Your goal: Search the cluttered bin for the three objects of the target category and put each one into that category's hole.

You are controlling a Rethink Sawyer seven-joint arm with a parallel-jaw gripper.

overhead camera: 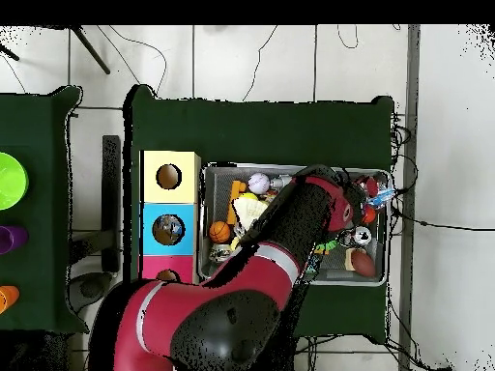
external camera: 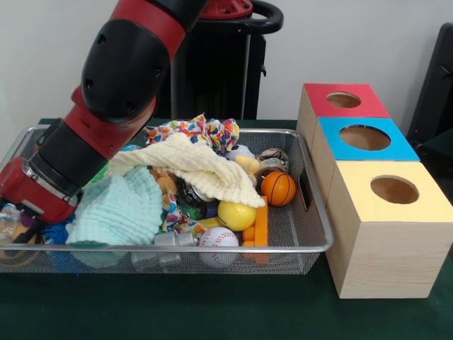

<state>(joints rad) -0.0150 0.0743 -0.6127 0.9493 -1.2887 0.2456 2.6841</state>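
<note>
A wire mesh bin (external camera: pixel 311 248) holds a heap of toys and cloths. An orange basketball (external camera: pixel 278 188), a yellow ball (external camera: pixel 236 215) and a baseball (external camera: pixel 218 237) lie at its right end. A cream cloth (external camera: pixel 191 164), a mint cloth (external camera: pixel 120 209) and a colourful cloth (external camera: pixel 205 131) cover the middle. My arm reaches down into the bin's left end, where the gripper (external camera: pixel 21 225) is sunk among the clutter and mostly hidden. In the overhead view the gripper (overhead camera: pixel 372 200) sits at the bin's right end, near a brown football (overhead camera: pixel 363 262).
Three wooden boxes stand in a row beside the bin, each with a round hole on top: red (external camera: pixel 345 100), blue (external camera: pixel 364 138) and yellow (external camera: pixel 393 190). A dark green cloth (external camera: pixel 212 304) covers the table. Coloured cups (overhead camera: pixel 10 180) stand on a separate table.
</note>
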